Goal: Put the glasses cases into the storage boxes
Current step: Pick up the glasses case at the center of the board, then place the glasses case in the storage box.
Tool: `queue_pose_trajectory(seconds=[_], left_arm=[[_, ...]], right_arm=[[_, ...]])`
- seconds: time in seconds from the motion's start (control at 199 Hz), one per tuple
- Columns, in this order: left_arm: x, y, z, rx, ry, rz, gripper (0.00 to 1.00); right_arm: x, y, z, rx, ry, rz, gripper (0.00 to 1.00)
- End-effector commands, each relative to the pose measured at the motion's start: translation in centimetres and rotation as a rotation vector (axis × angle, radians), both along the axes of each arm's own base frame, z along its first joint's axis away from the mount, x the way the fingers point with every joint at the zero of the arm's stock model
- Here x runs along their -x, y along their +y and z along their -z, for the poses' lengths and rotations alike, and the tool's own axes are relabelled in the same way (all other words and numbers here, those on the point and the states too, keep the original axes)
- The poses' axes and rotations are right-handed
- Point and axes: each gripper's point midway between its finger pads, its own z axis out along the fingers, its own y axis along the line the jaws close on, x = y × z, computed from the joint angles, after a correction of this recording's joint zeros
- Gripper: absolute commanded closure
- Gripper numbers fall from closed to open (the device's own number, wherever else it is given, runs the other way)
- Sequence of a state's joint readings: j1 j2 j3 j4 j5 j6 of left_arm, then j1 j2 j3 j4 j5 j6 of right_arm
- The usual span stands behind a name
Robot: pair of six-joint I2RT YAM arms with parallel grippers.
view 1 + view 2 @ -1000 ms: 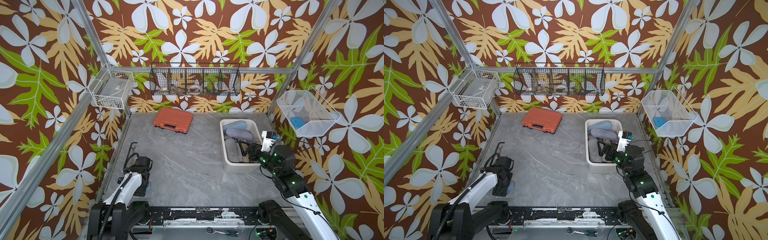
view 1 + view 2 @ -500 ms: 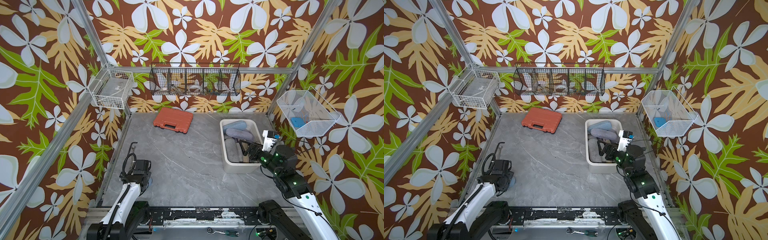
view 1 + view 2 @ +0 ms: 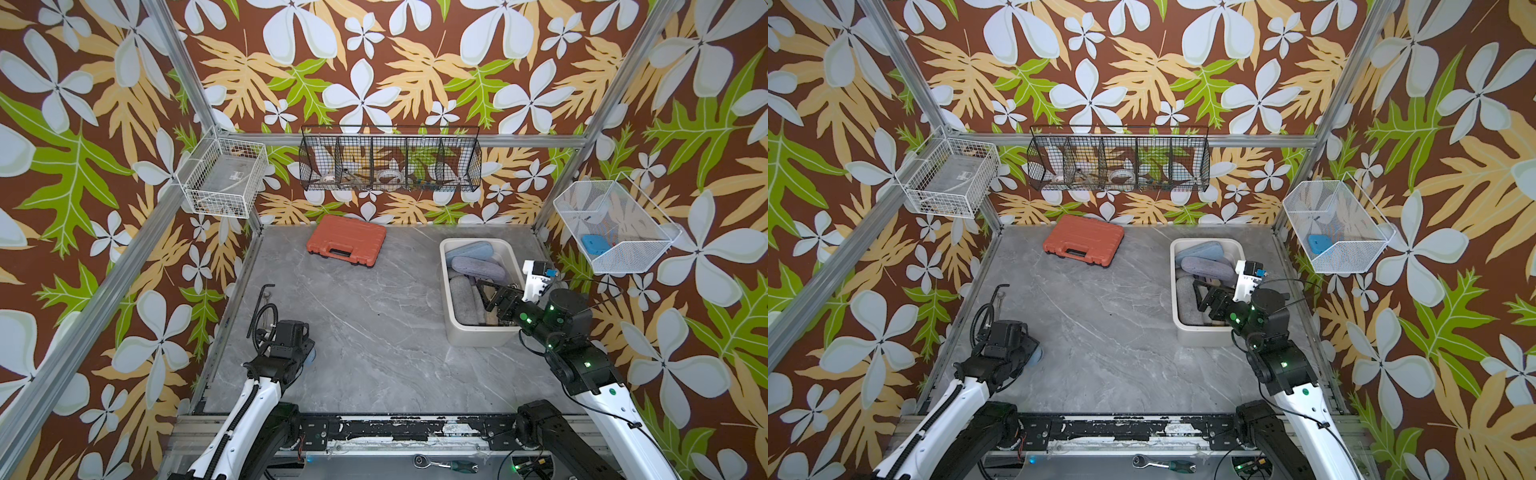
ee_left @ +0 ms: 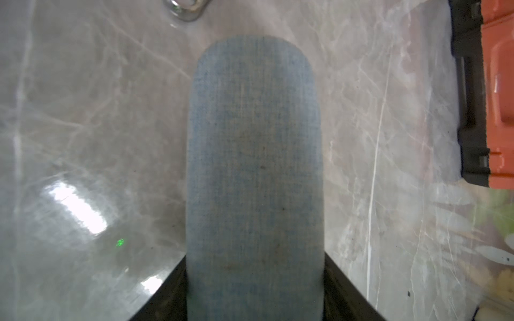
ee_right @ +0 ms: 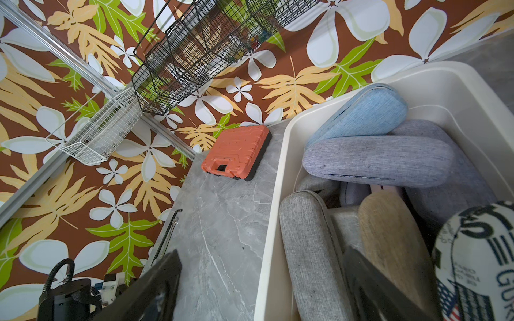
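Observation:
A blue felt glasses case (image 4: pixel 254 155) sticks out between the fingers of my left gripper (image 4: pixel 254 278), which is shut on it. In both top views the left gripper (image 3: pixel 297 351) points down near the table's left front, and only a blue end of the case (image 3: pixel 1037 354) shows. The cream storage box (image 3: pixel 478 336) at the right holds several cases: blue (image 5: pixel 361 111), lavender (image 5: pixel 375 161), grey (image 5: pixel 308 250), tan (image 5: pixel 389 236) and newspaper print (image 5: pixel 478 258). My right gripper (image 5: pixel 261 251) is open and holds nothing. It is well above the box.
An orange toolcase (image 3: pixel 347 245) lies at the back of the table. A black wire basket (image 3: pixel 390 164) hangs on the back wall. White baskets hang at the left (image 3: pixel 222 178) and the right (image 3: pixel 615 224). A black bent rod (image 3: pixel 259 303) lies by the left edge.
My left gripper's jaws have closed on the blue case and the left arm has shifted a little. The right gripper has stayed over the box.

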State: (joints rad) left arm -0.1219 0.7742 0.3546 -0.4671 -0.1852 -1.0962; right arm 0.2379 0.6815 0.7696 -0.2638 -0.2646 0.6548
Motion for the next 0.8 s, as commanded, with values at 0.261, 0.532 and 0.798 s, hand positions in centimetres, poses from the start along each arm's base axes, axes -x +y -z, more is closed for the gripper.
queue_pose_trajectory(seconds=[0.261,0.532,0.798], left_arm=[[-6.0,-8.5,-6.5,-0.099,-0.194,0.395,0.46],[-8.2,-20.8,-14.4,-0.293,-0.405,0.804,0.46],[-3.4,-31.4,-20.7,-0.293,-0.713,1.141,0.46]], right_arm=[[-0.6,0.1,0.1,0.062,0.012,-0.016,0.1],[-1.8,0.6,0.9,0.103,0.069,-0.036,0.13],[-0.9,4.9,-0.1,-0.058,0.085,-0.184,0.23]])
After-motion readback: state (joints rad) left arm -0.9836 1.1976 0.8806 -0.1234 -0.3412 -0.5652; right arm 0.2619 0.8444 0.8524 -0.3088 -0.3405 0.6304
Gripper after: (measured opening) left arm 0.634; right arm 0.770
